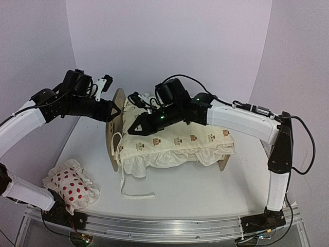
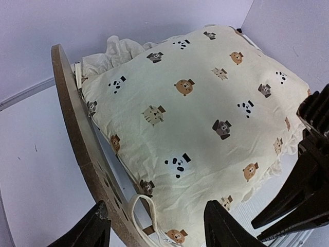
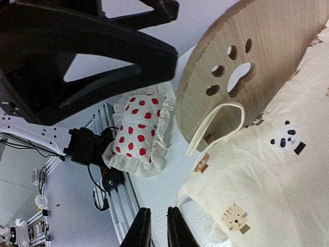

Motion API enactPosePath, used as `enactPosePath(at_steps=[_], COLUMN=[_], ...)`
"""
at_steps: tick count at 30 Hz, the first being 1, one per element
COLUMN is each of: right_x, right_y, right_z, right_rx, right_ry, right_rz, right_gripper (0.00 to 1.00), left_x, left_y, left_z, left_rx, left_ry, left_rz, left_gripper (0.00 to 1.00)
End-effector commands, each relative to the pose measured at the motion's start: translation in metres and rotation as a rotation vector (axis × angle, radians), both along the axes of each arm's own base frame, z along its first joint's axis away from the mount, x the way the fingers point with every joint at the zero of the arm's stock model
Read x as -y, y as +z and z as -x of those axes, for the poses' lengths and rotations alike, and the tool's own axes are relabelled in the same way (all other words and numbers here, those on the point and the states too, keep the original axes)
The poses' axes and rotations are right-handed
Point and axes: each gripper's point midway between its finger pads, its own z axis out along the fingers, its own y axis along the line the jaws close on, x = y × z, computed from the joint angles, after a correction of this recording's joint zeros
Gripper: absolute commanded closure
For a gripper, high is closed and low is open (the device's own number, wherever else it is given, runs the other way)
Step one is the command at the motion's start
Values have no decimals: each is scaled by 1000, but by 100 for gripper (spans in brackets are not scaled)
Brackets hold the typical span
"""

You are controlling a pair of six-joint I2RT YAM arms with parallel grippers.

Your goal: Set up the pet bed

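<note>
Top view: the bed (image 1: 119, 103) stands mid-table (image 1: 205, 195), its rounded end to the left, with the cushion (image 1: 180, 139) lying on it and the pillow (image 1: 72, 188) well apart at the near left. The left gripper (image 1: 111, 111) is at that rounded end and the right gripper (image 1: 132, 128) is over the cushion's left part. Left wrist view: the left fingers (image 2: 97, 226) stand spread, the headboard (image 2: 77, 134) edge between them. Right wrist view: the right fingers (image 3: 141, 231) are nearly pressed together with nothing between them, near the cushion's corner and a tie (image 3: 216, 128) looped below the paw cut-out.
</note>
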Motion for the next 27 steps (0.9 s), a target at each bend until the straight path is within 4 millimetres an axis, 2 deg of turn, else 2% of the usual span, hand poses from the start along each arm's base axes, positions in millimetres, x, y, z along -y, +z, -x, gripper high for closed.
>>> enactPosePath(at_steps=[1,4,8,11,14,17,21,27], right_x=[2,-4,-8,-11,-12,-11,-7,-9], right_y=[-11,-19,-43,-64,-87,-96,-95,-93], right_z=[-8,2,14,32,47,34,8,-2], right_rx=[76,62,87,151,317,482,608,708], right_ry=[-13,62,104,156,206,178,109,101], right_rz=[30,23,70,124,221,314,395,442], right_gripper=[79,60,38,35,29,22,19,14], left_x=[-1,-2,-8,-12,-13,-14,-15,-22], left_y=[-6,-5,-7,-8,-7,-7,-10,-13], left_z=[1,0,-2,0,2,3,6,9], left_rx=[-4,-4,-3,-3,0,1,-4,13], left_ry=[-12,18,69,90,93,97,100,120], left_rz=[-15,17,33,40,58,69,82,93], left_gripper=[40,41,41,41,43,45,46,46])
